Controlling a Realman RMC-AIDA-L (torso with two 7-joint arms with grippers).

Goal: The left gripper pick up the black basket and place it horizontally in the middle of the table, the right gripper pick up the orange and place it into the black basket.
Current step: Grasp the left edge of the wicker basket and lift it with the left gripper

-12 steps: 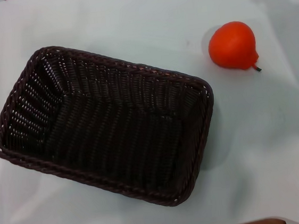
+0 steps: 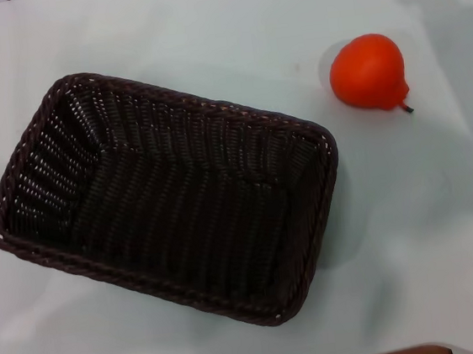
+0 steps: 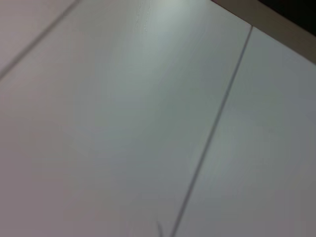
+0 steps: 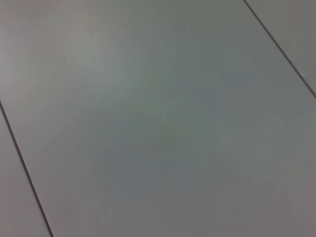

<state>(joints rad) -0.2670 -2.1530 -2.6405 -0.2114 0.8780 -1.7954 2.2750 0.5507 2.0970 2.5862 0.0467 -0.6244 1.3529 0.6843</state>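
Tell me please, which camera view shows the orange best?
The head view shows it best: the orange lies whole and unobstructed on the table, apart from the black basket, its short stem visible. The left wrist and right wrist views show none of it, only pale flat panels with thin seams.

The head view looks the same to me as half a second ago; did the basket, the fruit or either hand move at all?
Nothing visibly changed. The dark woven wicker basket lies at the same slant on the glossy white table, empty, and the small orange-red fruit sits apart from it at the same spot. Neither hand is in view.
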